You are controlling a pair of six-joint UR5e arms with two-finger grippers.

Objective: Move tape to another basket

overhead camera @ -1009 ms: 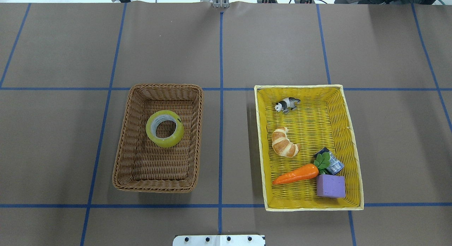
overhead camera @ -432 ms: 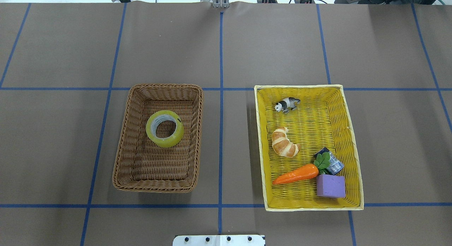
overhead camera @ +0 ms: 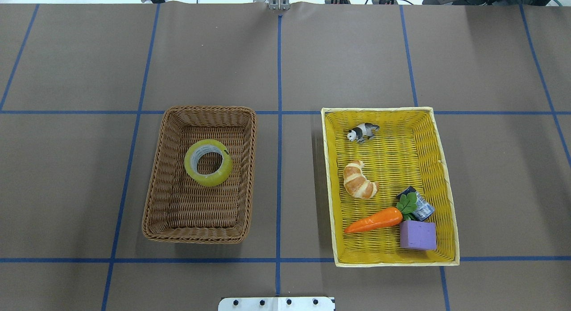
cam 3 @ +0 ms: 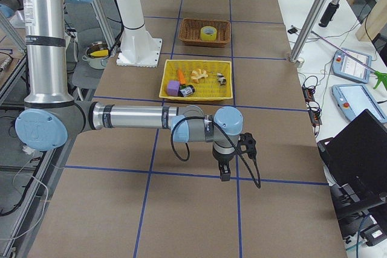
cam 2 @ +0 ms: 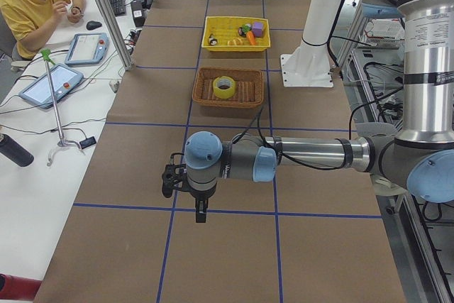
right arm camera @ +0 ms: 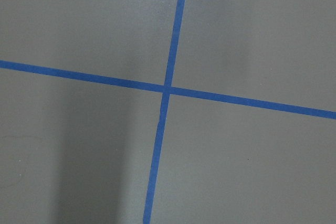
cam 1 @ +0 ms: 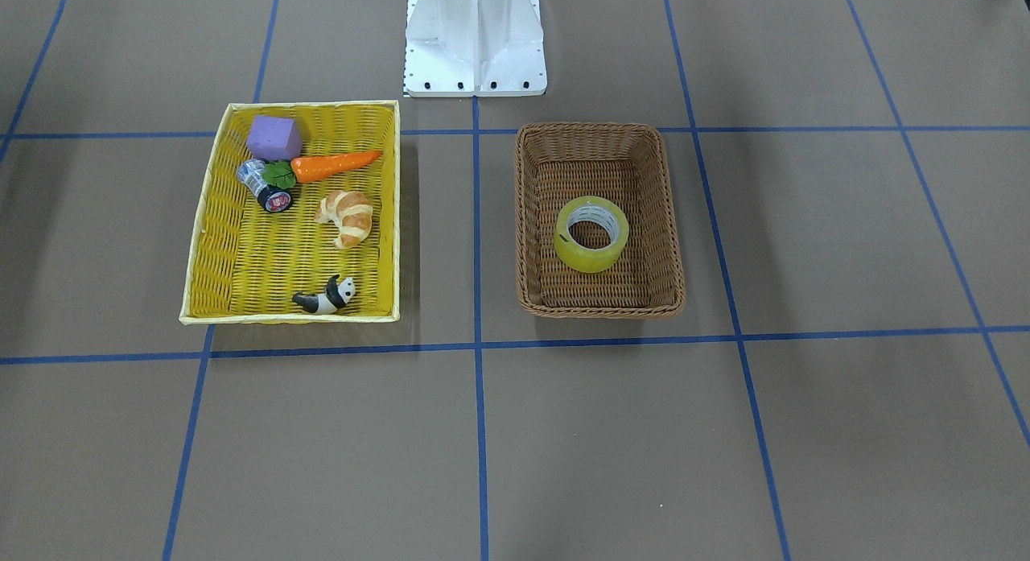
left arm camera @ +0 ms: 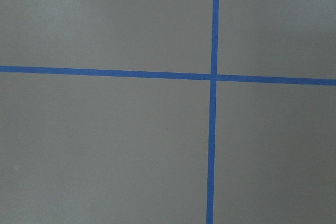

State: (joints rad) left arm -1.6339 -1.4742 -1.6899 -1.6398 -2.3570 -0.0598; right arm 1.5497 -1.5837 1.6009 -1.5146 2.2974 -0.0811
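Observation:
The tape [overhead camera: 208, 163], a yellowish-green roll with a grey-white core, lies flat in the brown wicker basket [overhead camera: 156, 177] on the table's left half. It also shows in the front-facing view [cam 1: 592, 234], inside that basket [cam 1: 599, 310]. No arm shows in the overhead or front-facing views. My left gripper [cam 2: 201, 212] hangs over bare table far from the baskets, seen only in the left side view. My right gripper [cam 3: 225, 173] hangs over bare table at the other end, seen only in the right side view. I cannot tell whether either is open or shut.
A shallow yellow basket [overhead camera: 328, 190] to the right holds a toy panda [overhead camera: 362, 132], a croissant [overhead camera: 359, 180], a carrot [overhead camera: 374, 219], a purple block [overhead camera: 417, 235] and a small bottle [overhead camera: 421, 208]. The robot base [cam 1: 475, 38] stands behind the baskets. An operator [cam 2: 35, 5] sits at a side desk.

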